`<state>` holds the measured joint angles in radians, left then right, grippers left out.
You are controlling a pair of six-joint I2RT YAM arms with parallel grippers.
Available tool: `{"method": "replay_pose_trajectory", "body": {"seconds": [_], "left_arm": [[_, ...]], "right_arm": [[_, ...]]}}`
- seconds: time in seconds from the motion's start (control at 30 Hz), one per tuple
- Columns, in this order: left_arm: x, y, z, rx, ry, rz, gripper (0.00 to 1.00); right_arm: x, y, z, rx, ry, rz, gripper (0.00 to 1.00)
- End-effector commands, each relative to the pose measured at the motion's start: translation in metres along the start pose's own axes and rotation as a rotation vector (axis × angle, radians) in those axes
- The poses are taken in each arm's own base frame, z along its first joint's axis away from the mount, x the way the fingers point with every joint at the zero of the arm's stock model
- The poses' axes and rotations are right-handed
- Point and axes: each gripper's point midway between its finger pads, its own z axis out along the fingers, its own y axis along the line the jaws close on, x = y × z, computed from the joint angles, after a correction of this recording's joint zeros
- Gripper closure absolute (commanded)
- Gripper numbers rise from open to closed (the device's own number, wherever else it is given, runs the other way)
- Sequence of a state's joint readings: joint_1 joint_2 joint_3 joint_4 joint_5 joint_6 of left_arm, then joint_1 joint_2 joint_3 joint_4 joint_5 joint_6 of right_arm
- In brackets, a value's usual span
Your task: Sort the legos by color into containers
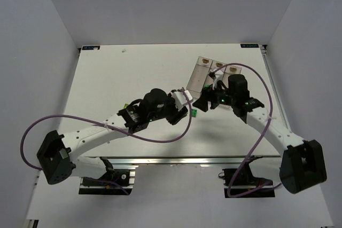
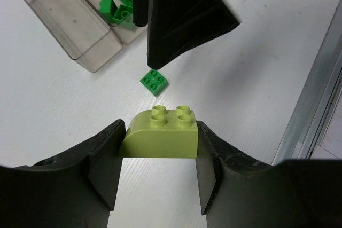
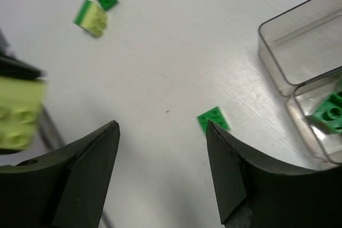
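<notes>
Toward the far right corner of the bench (image 1: 133, 68): containers (image 1: 206, 73), clear, joined in a row, with dark green legos (image 2: 120, 5) lying in one bin.

Just off their near end:
- Dark green plate (image 3: 214, 119), four studs, flat on the bench, apart from the bins.
- Left gripper (image 2: 159, 142), clamped on a yellow-green brick (image 2: 160, 132), rounded on one side, studs up, held clear of the bench.
- Right gripper (image 3: 163, 158), jaws spread with nothing between them, above the dark green plate.

Farther toward the left edge: two small yellow-green and dark green stacks (image 3: 92, 17), close together.
</notes>
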<state>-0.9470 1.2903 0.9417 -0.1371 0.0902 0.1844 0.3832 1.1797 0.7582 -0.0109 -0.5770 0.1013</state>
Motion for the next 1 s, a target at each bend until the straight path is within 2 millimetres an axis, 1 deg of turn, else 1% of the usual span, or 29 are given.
{"method": "replay_pose_trajectory", "body": {"seconds": [0.0,0.03,0.07,0.1,0.13,0.17,0.2,0.23,0.27,0.3,0.37,0.4,0.43,0.47,0.53,0.63,0.8,0.97], "left_arm": [[-0.039,0.013,-0.032,-0.072,-0.102,0.021,0.92],[-0.043,0.015,-0.037,-0.085,-0.115,0.023,0.92],[-0.046,0.017,-0.043,-0.097,-0.129,0.023,0.92],[-0.049,0.022,-0.049,-0.132,-0.138,0.023,0.92],[-0.057,0.025,-0.061,-0.151,-0.173,0.024,0.92],[-0.06,0.029,-0.067,-0.173,-0.188,0.024,0.92],[-0.064,0.031,-0.074,-0.187,-0.208,0.023,0.91],[-0.071,0.033,-0.085,-0.203,-0.241,0.025,0.91],[-0.071,0.036,-0.089,-0.22,-0.249,0.024,0.91],[-0.073,0.036,-0.093,-0.226,-0.258,0.027,0.91],[-0.076,0.039,-0.1,-0.24,-0.277,0.027,0.91],[-0.076,0.039,-0.101,-0.242,-0.278,0.028,0.91],[-0.076,0.039,-0.102,-0.241,-0.28,0.028,0.9],[-0.076,0.039,-0.103,-0.242,-0.281,0.028,0.9],[-0.076,0.039,-0.102,-0.239,-0.276,0.03,0.9],[-0.076,0.038,-0.101,-0.234,-0.275,0.029,0.9],[-0.073,0.037,-0.097,-0.223,-0.262,0.028,0.91],[-0.071,0.037,-0.095,-0.221,-0.256,0.026,0.91]], "right_arm": [[0.002,-0.028,0.012,0.134,0.096,-0.16,0.28],[0.004,-0.03,0.016,0.146,0.117,-0.174,0.25],[0.01,-0.036,0.023,0.169,0.151,-0.19,0.21],[0.015,-0.039,0.029,0.216,0.178,-0.216,0.18],[0.017,-0.041,0.033,0.235,0.195,-0.227,0.12],[0.029,-0.048,0.041,0.259,0.237,-0.206,0.11],[0.026,-0.053,0.045,0.298,0.248,-0.208,0.11],[0.031,-0.054,0.049,0.303,0.271,-0.202,0.11],[0.041,-0.061,0.054,0.324,0.308,-0.19,0.11],[0.04,-0.068,0.056,0.381,0.308,-0.19,0.1],[0.049,-0.075,0.063,0.424,0.341,-0.212,0.11],[0.05,-0.083,0.063,0.471,0.344,-0.23,0.11],[0.051,-0.084,0.066,0.468,0.353,-0.241,0.11],[0.059,-0.086,0.07,0.465,0.378,-0.246,0.11],[0.067,-0.085,0.076,0.462,0.406,-0.279,0.11],[0.074,-0.088,0.08,0.46,0.433,-0.296,0.11],[0.085,-0.086,0.084,0.427,0.47,-0.282,0.14],[0.094,-0.083,0.083,0.407,0.499,-0.266,0.18]]}}
